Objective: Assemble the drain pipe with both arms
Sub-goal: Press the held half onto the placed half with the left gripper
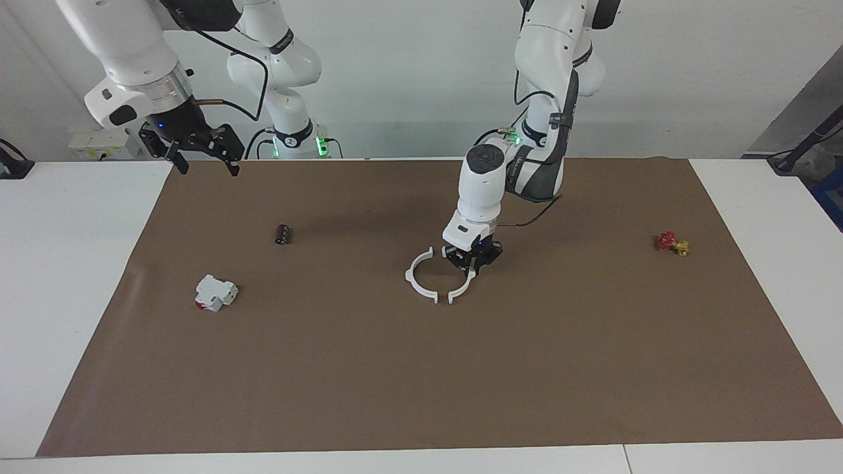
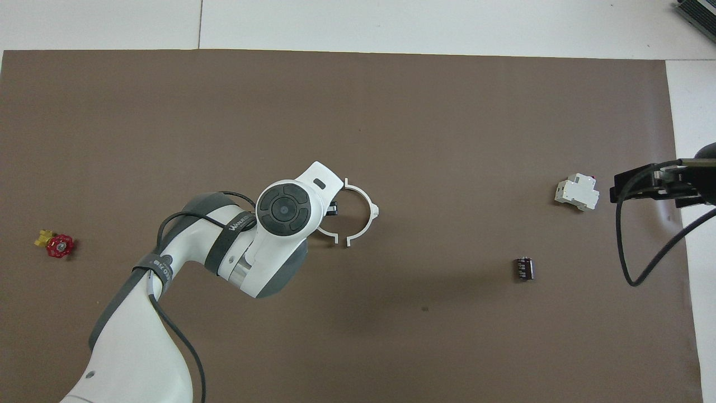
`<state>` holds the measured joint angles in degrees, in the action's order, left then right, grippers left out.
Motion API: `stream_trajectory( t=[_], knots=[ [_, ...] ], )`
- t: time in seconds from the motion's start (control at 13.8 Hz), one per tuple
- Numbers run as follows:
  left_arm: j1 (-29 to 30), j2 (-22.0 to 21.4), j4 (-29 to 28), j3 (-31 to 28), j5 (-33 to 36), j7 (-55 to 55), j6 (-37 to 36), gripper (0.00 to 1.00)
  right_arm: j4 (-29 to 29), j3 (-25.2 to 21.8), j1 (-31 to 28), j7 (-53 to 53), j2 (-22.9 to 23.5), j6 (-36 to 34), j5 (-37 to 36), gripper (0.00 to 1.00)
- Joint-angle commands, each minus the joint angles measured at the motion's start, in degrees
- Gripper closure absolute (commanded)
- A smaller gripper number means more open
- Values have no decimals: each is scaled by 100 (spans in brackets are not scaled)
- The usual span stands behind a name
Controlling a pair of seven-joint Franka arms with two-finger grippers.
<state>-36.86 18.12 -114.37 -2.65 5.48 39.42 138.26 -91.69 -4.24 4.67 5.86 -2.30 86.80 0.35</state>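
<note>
Seemingly nearly done, the two drain pipe arcs (image 1: 421, 276) lie mid-table with ends almost meeting, left end effector (image 1: 471, 262) gripping one, right end effector (image 1: 201, 155) waiting spread wide.

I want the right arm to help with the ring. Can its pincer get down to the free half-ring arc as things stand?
Probably yes. The right pincer hangs raised at its own end of the table; the free arc lies uncovered, the left pincer down at the other arc beside it.

Left end effector (image 1: 471, 261) grips one drain pipe (image 1: 435, 276) arc.
</note>
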Motion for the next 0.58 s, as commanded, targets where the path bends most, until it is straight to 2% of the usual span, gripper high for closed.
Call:
stream_trajectory(
  t=[0.0,0.51],
  knots=[
    [-120,24,-16,-95,146,154,-54,100,11,20,-27,-129,-7,-93,-53,0],
    [-111,166,125,-78,366,101,148,100,11,20,-27,-129,-7,-93,-53,0]
  ],
)
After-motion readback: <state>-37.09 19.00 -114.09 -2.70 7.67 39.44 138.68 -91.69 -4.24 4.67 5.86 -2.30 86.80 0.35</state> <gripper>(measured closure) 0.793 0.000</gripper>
